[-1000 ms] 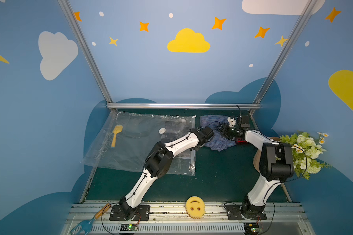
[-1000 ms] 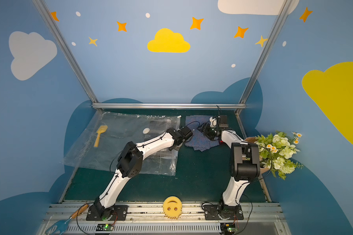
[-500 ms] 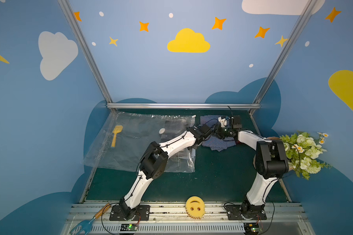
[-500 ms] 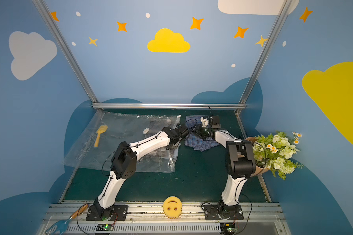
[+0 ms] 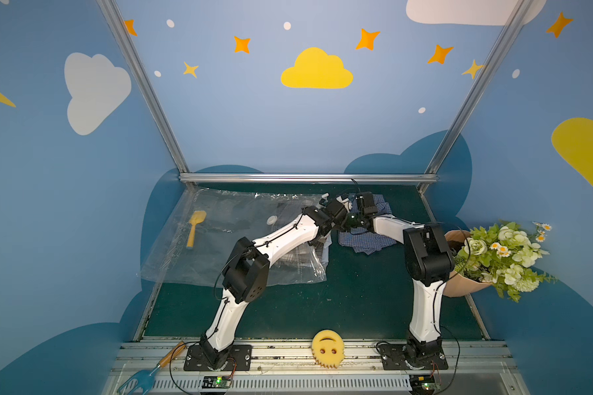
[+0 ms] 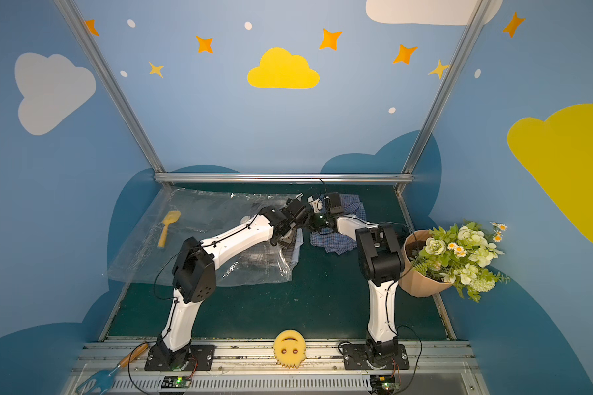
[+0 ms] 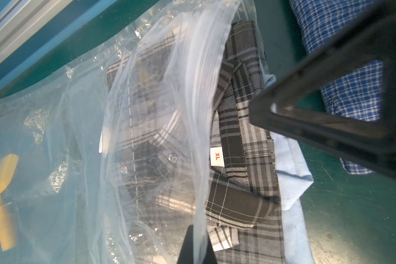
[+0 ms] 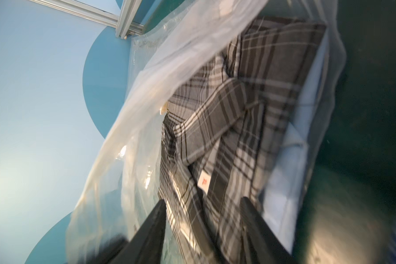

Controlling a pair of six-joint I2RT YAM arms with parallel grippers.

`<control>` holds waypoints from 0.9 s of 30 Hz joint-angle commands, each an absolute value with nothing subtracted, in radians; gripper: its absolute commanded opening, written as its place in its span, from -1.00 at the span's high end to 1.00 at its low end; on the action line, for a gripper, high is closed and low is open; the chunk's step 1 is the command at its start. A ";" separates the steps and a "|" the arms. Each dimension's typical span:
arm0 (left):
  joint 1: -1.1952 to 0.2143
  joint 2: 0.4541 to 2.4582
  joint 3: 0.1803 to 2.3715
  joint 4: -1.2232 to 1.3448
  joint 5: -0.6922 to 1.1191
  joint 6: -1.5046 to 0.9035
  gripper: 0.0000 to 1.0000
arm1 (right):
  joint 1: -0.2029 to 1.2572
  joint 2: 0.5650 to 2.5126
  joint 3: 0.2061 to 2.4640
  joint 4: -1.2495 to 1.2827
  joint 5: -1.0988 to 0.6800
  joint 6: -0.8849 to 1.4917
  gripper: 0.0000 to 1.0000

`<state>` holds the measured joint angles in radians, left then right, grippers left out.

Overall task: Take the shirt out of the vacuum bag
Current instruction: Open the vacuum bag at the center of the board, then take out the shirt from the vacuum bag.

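The vacuum bag point(image 5: 220, 239) lies flat on the left of the green table, its mouth facing right. A grey plaid shirt point(image 7: 245, 182) with an XL label lies in that mouth, on top of a light blue garment point(image 7: 290, 178). My left gripper point(image 7: 198, 233) is shut on the bag's upper film, which is lifted off the shirt. My right gripper point(image 8: 202, 201) is open at the mouth. Its two fingers stand on either side of a fold of the plaid shirt point(image 8: 261, 91) near the collar. One of its fingers point(image 7: 306, 128) crosses the left wrist view.
A blue checked shirt point(image 5: 367, 239) lies loose on the table right of the bag, under the right forearm. A yellow scoop point(image 5: 194, 231) and a round white valve point(image 5: 272, 220) mark the bag's far half. A flower pot point(image 5: 493, 253) leans at the right edge. A yellow sponge point(image 5: 327, 349) sits at the front rail.
My left gripper has closed on the bag's upper film. My right gripper has moved left from over the blue checked shirt to the bag's mouth, and its jaws have narrowed.
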<state>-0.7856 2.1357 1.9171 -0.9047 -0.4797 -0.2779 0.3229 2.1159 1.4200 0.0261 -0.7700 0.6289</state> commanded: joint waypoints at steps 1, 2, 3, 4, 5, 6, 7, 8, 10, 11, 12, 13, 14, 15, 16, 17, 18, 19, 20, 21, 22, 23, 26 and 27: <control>-0.781 2.085 1.905 -0.901 -0.485 -0.288 0.93 | 0.325 2.156 1.462 0.015 -0.759 0.630 0.00; -0.779 2.079 1.901 -0.898 -0.483 -0.287 0.93 | 0.325 2.159 1.466 0.012 -0.753 0.628 0.00; -0.778 2.074 1.898 -0.896 -0.481 -0.287 0.93 | 0.326 2.163 1.467 0.012 -0.747 0.627 0.00; -0.775 2.069 1.893 -0.894 -0.479 -0.287 0.93 | 0.325 2.165 1.470 0.011 -0.740 0.625 -0.01; -0.773 2.066 1.889 -0.891 -0.476 -0.288 0.93 | 0.326 2.172 1.475 0.005 -0.737 0.621 -0.01; -0.772 2.063 1.886 -0.888 -0.473 -0.288 0.93 | 0.327 2.178 1.481 -0.001 -0.735 0.618 0.00; -0.770 2.061 1.881 -0.887 -0.471 -0.288 0.93 | 0.327 2.183 1.485 -0.005 -0.733 0.617 -0.01; -0.768 2.060 1.879 -0.884 -0.470 -0.287 0.93 | 0.327 2.189 1.489 -0.005 -0.730 0.617 -0.01; -0.767 2.056 1.875 -0.879 -0.464 -0.289 0.93 | 0.328 2.202 1.496 -0.009 -0.732 0.614 0.00; -0.765 2.056 1.875 -0.879 -0.461 -0.289 0.93 | 0.330 2.208 1.501 -0.010 -0.732 0.614 0.00; -0.765 2.054 1.876 -0.877 -0.458 -0.290 0.93 | 0.331 2.213 1.505 -0.011 -0.732 0.612 0.00; -0.764 2.055 1.875 -0.876 -0.457 -0.290 0.93 | 0.334 2.220 1.512 -0.014 -0.730 0.609 0.00; -0.763 2.054 1.875 -0.876 -0.456 -0.290 0.93 | 0.336 2.227 1.520 -0.024 -0.725 0.604 0.00; -0.763 2.055 1.873 -0.875 -0.454 -0.290 0.93 | 0.337 2.233 1.526 -0.029 -0.723 0.600 0.00; -0.762 2.054 1.874 -0.874 -0.454 -0.290 0.93 | 0.337 2.241 1.531 -0.031 -0.722 0.601 0.00; -0.762 2.054 1.872 -0.875 -0.451 -0.290 0.93 | 0.337 2.248 1.535 -0.030 -0.722 0.604 0.00; -0.760 2.054 1.871 -0.874 -0.450 -0.289 0.93 | 0.337 2.253 1.537 -0.030 -0.721 0.604 0.00; -0.761 2.052 1.869 -0.873 -0.449 -0.290 0.93 | 0.339 2.257 1.540 -0.029 -0.720 0.606 0.00; -0.760 2.048 1.867 -0.870 -0.448 -0.291 0.93 | 0.340 2.262 1.542 -0.029 -0.719 0.606 -0.01; -0.761 2.048 1.865 -0.868 -0.448 -0.291 0.93 | 0.341 2.264 1.543 -0.031 -0.716 0.606 -0.03; -0.760 2.047 1.864 -0.868 -0.448 -0.291 0.93 | 0.342 2.268 1.549 -0.036 -0.715 0.604 -0.05; -0.758 2.045 1.865 -0.868 -0.444 -0.291 0.93 | 0.343 2.272 1.552 -0.038 -0.715 0.603 -0.10; -0.755 2.044 1.863 -0.867 -0.441 -0.291 0.93 | 0.350 2.276 1.554 -0.044 -0.708 0.598 -0.16; -0.755 2.042 1.863 -0.867 -0.441 -0.291 0.93 | 0.351 2.275 1.551 -0.042 -0.708 0.600 -0.16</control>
<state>-0.7624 2.0846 1.8679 -0.8646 -0.4404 -0.2855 0.3401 2.2578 1.5303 -0.0181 -0.7223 0.6155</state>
